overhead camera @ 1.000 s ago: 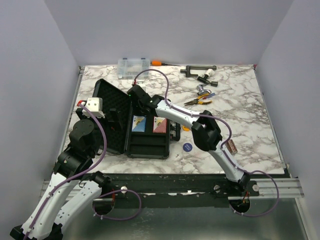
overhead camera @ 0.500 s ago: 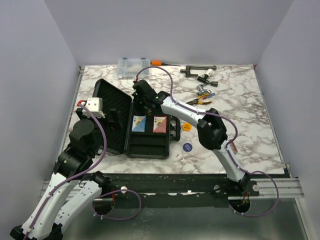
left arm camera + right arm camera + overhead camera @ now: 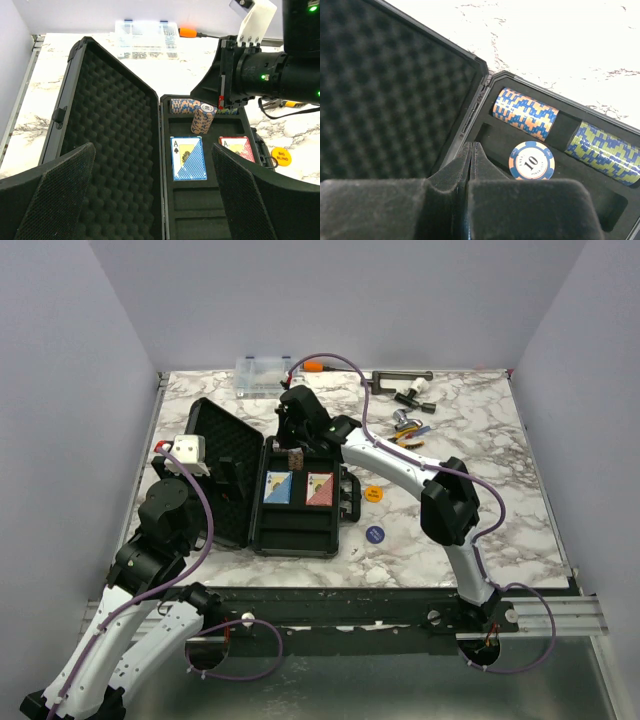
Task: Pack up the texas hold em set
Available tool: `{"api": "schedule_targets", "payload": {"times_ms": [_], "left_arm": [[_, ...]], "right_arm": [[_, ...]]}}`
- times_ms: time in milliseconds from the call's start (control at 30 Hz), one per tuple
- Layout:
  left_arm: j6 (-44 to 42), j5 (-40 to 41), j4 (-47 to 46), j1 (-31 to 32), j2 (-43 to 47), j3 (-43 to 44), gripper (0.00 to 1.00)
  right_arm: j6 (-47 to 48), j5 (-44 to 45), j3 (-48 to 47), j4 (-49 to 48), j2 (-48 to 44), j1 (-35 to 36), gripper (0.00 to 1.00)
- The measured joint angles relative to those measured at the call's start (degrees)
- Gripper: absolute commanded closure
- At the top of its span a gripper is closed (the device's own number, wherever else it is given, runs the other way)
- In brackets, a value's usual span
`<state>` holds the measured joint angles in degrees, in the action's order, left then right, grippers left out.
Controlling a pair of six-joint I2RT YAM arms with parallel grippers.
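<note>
The black case (image 3: 295, 530) lies open at left-centre of the overhead view, with its foam-lined lid (image 3: 110, 130) tilted up and leaning back to the left. In the base, the blue deck (image 3: 188, 158) and the red deck (image 3: 237, 146) sit side by side in their pockets. In the slot above them an orange-and-blue chip roll (image 3: 525, 113) lies on its side, with a green-and-blue chip roll (image 3: 602, 150) to its right. A standing chip roll (image 3: 203, 118) leans on end in front of them, a "10" chip on top.

The right gripper (image 3: 471, 150) hangs just beside the standing chip roll, its jaws clenched together with nothing between them. The left gripper (image 3: 152, 150) faces the case from the lid side, jaws spread wide, grasping nothing.

The orange disc (image 3: 373, 493) and the blue disc (image 3: 375, 534) lie on the marble table (image 3: 500, 500) right of the case. A clear organiser box (image 3: 266, 375) sits at the table's upper edge.
</note>
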<state>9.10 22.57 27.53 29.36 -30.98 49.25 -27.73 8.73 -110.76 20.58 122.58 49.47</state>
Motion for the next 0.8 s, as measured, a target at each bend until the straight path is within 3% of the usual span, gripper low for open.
{"api": "schedule_targets", "payload": {"times_ms": [433, 800], "left_arm": [[0.0, 0.0, 0.0, 0.0, -0.2, 0.0, 0.02], [0.0, 0.0, 0.0, 0.0, -0.2, 0.0, 0.02]], "right_arm": [[0.8, -0.2, -0.5, 2.7, 4.3, -0.4, 1.0], [-0.6, 4.8, 13.9, 1.5, -0.5, -0.4, 0.99]]}}
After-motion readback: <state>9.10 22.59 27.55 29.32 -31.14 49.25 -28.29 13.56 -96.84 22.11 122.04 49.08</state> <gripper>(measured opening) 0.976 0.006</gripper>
